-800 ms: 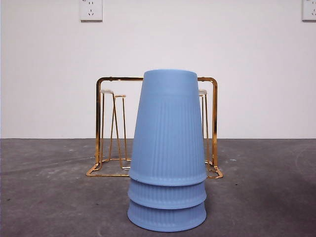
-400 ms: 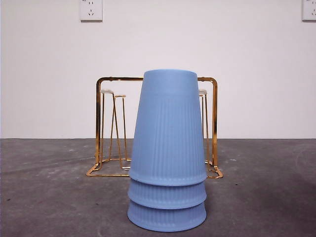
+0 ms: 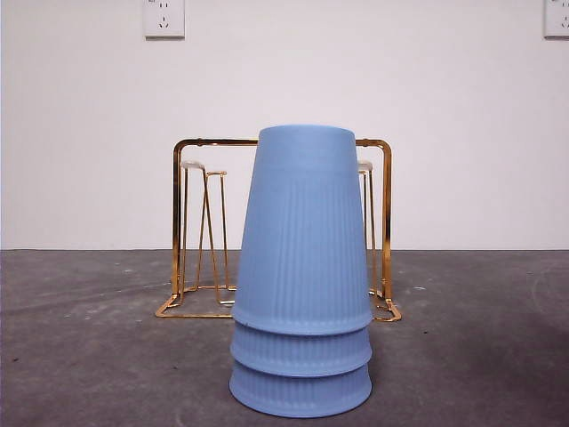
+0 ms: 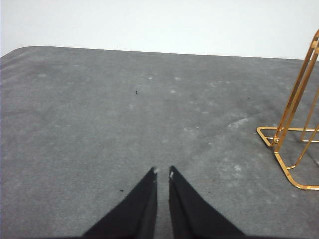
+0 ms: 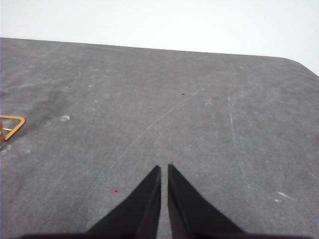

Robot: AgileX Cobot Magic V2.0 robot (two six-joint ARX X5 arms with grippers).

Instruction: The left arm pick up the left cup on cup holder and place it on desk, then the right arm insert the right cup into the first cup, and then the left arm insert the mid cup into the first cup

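Observation:
Three light blue ribbed cups (image 3: 301,267) stand nested upside down as one stack on the dark grey desk (image 3: 98,347), in front of the gold wire cup holder (image 3: 191,227). The holder's white-tipped prongs carry no cups. Neither arm shows in the front view. In the left wrist view my left gripper (image 4: 162,172) is shut with nothing in it, hovering over bare desk (image 4: 99,124), with a corner of the cup holder (image 4: 294,129) off to one side. My right gripper (image 5: 164,168) is also shut and holds nothing, over desk (image 5: 199,124), with a tip of the holder's base (image 5: 11,124) at the frame's edge.
A white wall with two sockets (image 3: 164,18) rises behind the desk. The desk's rounded far corners show in both wrist views.

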